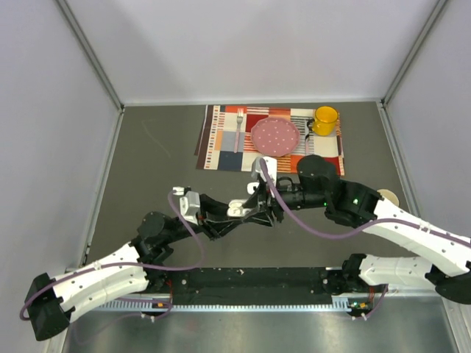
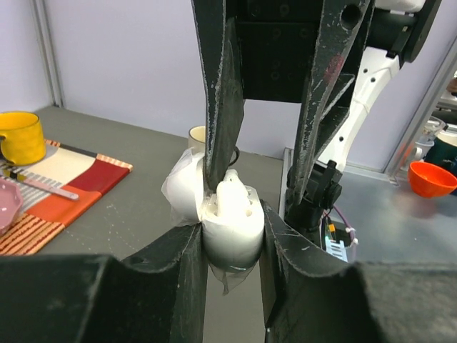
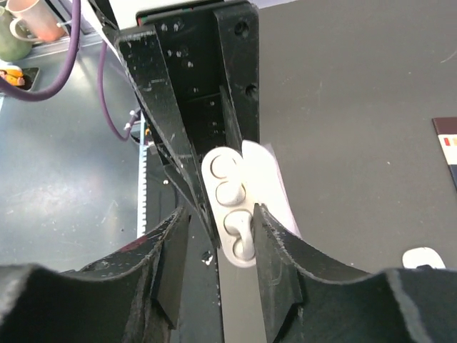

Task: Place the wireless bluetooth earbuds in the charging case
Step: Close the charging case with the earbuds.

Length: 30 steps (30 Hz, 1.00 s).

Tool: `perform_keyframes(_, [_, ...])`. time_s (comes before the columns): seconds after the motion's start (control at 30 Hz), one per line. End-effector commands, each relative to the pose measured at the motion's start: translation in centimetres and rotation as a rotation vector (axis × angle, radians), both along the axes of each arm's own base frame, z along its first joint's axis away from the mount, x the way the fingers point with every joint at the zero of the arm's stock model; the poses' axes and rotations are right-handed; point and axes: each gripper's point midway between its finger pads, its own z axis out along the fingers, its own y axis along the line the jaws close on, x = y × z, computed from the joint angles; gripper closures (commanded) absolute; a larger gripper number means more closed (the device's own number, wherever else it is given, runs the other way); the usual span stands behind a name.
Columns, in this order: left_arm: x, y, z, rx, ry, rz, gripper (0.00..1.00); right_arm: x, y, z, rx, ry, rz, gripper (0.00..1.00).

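In the middle of the top view the two arms meet over the bench. The left fingers are clamped on the body of the open white charging case, whose lid hangs off to the left. One earbud stands in a socket on top. The right fingers reach down from the upper frame, spread apart. The left-hand one touches the bud and the other stands clear. At upper right, a yellow mug sits on the placemat.
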Motion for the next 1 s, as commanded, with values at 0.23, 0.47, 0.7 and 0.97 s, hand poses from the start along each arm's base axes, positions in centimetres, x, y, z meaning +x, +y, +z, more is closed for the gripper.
perform_keyframes(0.23, [-1.2,1.2,4.4,-0.144,-0.114,-0.015,1.0,1.6,-2.4,4.9,0.21,-0.178,-0.149,0.45])
perform_keyframes(0.47, [-1.2,1.2,4.3,-0.141,-0.114,-0.014,1.0,6.8,-6.9,7.5,0.366,-0.233,-0.568,0.21])
perform_keyframes(0.7, [-1.2,1.1,4.4,-0.14,-0.105,-0.018,1.0,11.6,-11.2,4.5,0.279,-0.151,-0.974,0.04])
perform_keyframes(0.97, [-1.4,0.8,4.6,-0.133,-0.101,-0.04,1.0,11.6,-7.1,3.6,0.215,0.206,-0.843,0.01])
